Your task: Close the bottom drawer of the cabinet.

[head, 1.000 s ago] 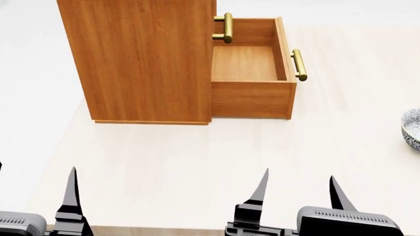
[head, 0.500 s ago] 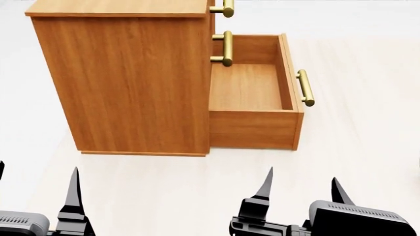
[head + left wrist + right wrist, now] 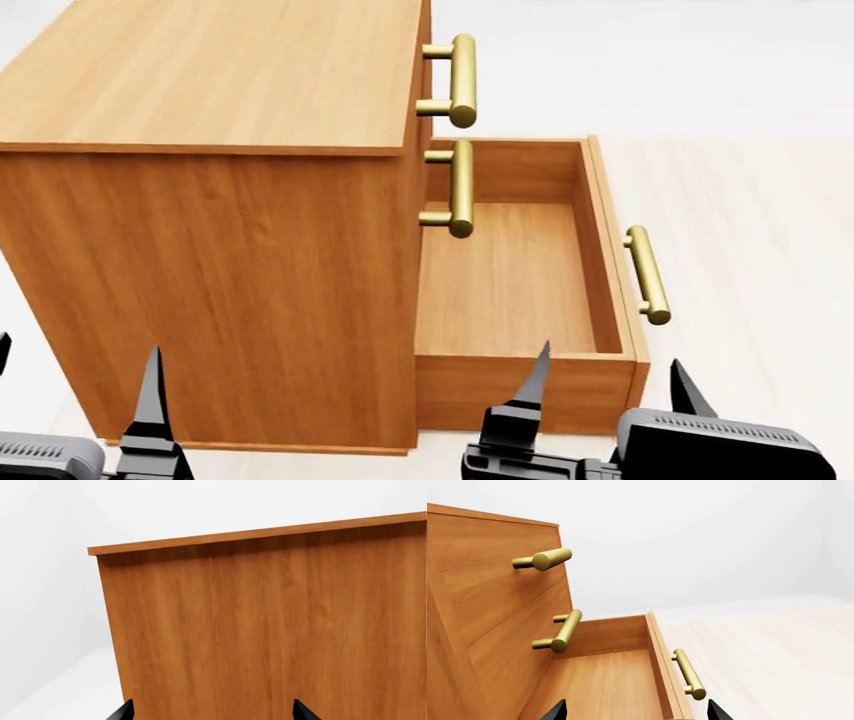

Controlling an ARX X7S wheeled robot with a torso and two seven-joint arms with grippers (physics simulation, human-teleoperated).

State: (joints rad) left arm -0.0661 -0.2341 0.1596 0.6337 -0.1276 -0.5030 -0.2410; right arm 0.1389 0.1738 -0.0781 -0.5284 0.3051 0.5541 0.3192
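Note:
The cabinet [image 3: 214, 250] is an orange-brown wood chest, close in front of me, with its side panel toward me. Its bottom drawer [image 3: 514, 290] is pulled out to the right, showing an empty plain wood interior, with a brass handle [image 3: 647, 275] on its front. My left gripper [image 3: 74, 395] is open and empty in front of the cabinet side, which fills the left wrist view [image 3: 267, 630]. My right gripper [image 3: 610, 390] is open and empty just before the drawer's near side wall. In the right wrist view the gripper [image 3: 637, 712] faces the drawer [image 3: 607, 680] and its handle [image 3: 688, 674].
The two upper drawers are shut, and their brass handles [image 3: 461, 80] [image 3: 458, 188] stick out to the right above the open drawer. A pale wood surface [image 3: 761, 200] extends to the right of the drawer front.
The view has moved closer to the cabinet, which now looms larger and lower, with its top visible. The bowl at the right has left view. Both grippers stay open.

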